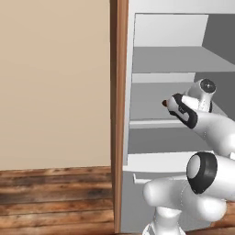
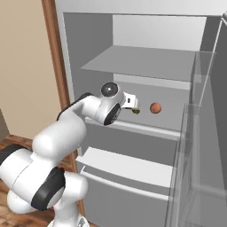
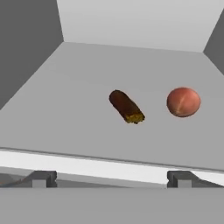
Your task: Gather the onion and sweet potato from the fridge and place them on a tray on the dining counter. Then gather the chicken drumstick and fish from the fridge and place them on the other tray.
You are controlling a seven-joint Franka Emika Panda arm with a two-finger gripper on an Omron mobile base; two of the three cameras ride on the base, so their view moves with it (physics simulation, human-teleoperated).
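Reaching into the open fridge [image 2: 146,71], the gripper [image 3: 111,178] stands wide and empty. Onion [image 3: 183,102] and sweet potato [image 3: 126,106] lie apart on the shelf; seemingly nothing gathered yet.

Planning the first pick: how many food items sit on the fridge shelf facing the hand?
2: a dark brown elongated sweet potato mid-shelf and a round orange-brown onion beside it, apart. Other shelves may hide more.

Sweet potato [image 3: 126,106] & onion [image 3: 183,102] apart on fridge [image 3: 65,113] shelf, gripper [image 3: 111,179] wide.

No readable text anywhere (labels, numbers, signs included).
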